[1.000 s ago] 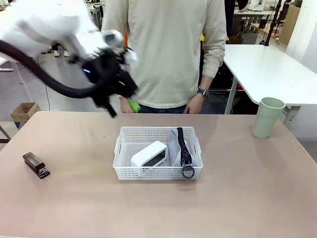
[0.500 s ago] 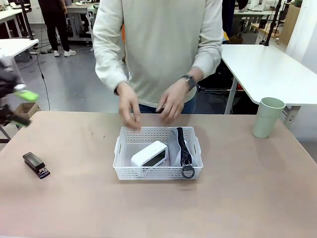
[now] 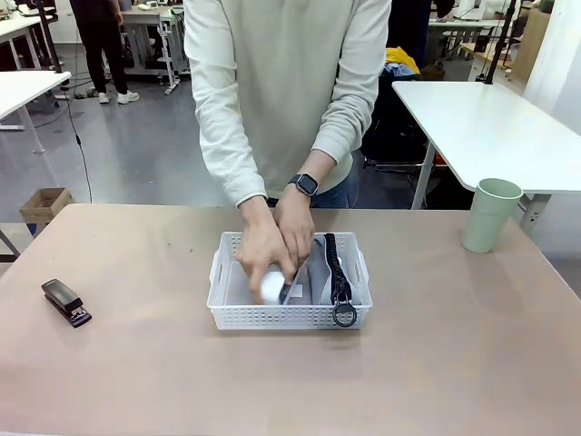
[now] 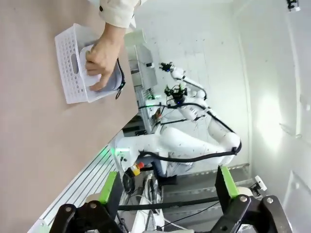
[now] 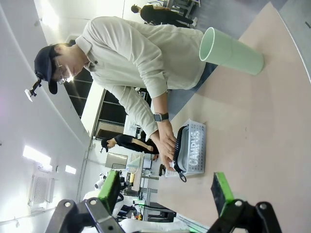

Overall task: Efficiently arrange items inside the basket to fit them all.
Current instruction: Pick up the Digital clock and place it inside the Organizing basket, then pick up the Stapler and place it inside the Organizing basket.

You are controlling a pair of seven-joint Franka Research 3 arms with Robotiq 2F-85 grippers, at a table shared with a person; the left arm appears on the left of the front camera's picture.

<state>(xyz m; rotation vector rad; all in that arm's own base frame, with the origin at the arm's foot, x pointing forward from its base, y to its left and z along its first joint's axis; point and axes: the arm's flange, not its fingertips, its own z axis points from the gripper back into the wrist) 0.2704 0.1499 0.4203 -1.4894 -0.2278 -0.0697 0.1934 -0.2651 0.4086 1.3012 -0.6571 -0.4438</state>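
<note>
At the middle of the table the person's hands are now down inside the basket, lying together on the white box, so that just a rounded corner of it is visible. Half a second ago the same hands were above the far rim and the box lay uncovered. At that time the left arm's green pads were at the left edge of the front view, and one second ago that arm was over the table in front of the person.

The grey pouch stands on its edge along the basket's right wall, as before, with the black strap on top and the ring hanging over the near rim. The stapler at the far left and the green cup at the far right have not moved; both are well apart from the basket.

In the right wrist view the word CAMPUS can be read in pale capitals on the pouch's side.

The left gripper and the right gripper are both spread wide and grasp nothing.
</note>
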